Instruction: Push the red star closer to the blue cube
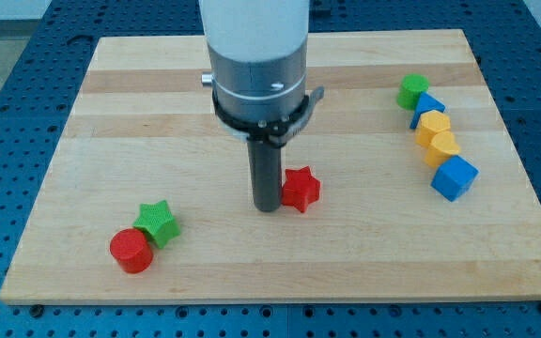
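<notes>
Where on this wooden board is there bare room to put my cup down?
Bare: between red star and blue cube; also the top left corner. Crowded: the right-hand row, and bottom left by green star and red cylinder.

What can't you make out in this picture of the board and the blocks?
- Camera view: whether my tip touches the red star; they sit too close to tell.
- The small blue block is partly covered by a yellow block, shape unclear.
- The arm's upper part is cut off by the view's top.
</notes>
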Action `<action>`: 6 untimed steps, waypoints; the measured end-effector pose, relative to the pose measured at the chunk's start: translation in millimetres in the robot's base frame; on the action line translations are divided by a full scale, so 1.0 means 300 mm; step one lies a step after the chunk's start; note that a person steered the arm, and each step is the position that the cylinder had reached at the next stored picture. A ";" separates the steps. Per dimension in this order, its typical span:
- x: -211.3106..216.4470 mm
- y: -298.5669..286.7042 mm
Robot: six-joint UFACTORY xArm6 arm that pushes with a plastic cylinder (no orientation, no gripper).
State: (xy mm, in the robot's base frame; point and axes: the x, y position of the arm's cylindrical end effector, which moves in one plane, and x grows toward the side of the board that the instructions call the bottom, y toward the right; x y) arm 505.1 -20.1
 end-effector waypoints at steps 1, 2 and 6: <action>-0.043 0.092; 0.002 0.251; 0.058 0.577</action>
